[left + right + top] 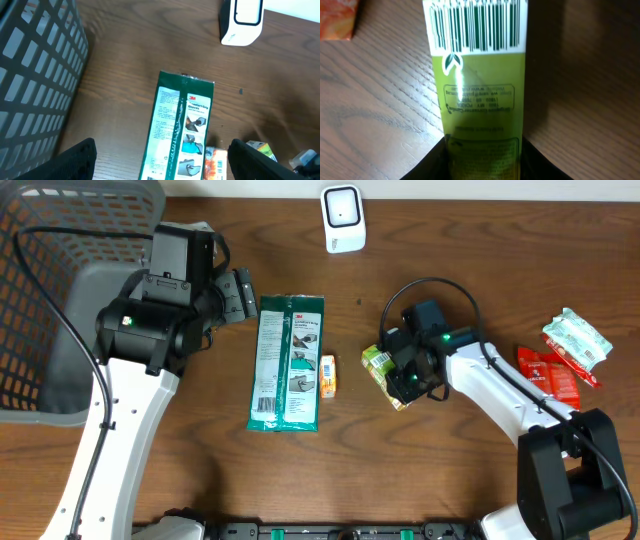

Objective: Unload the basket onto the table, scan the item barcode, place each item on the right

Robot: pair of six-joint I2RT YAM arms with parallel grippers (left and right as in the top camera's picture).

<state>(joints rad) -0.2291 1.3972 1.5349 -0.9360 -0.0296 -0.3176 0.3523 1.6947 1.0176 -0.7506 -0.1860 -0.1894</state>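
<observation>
The item between my right fingers is a lime-green packet with a dark green barcode at its far end, lying flat on the wooden table. My right gripper is closing its fingers on the packet's long sides. From overhead the packet pokes out to the left of the right gripper. The white scanner stands at the table's far edge, also in the left wrist view. My left gripper hovers open near the basket, nothing between its fingers.
A long green 3M glove pack and a small orange packet lie mid-table. Red packets and a white-green packet lie at the right. A grey mesh basket fills the far left corner.
</observation>
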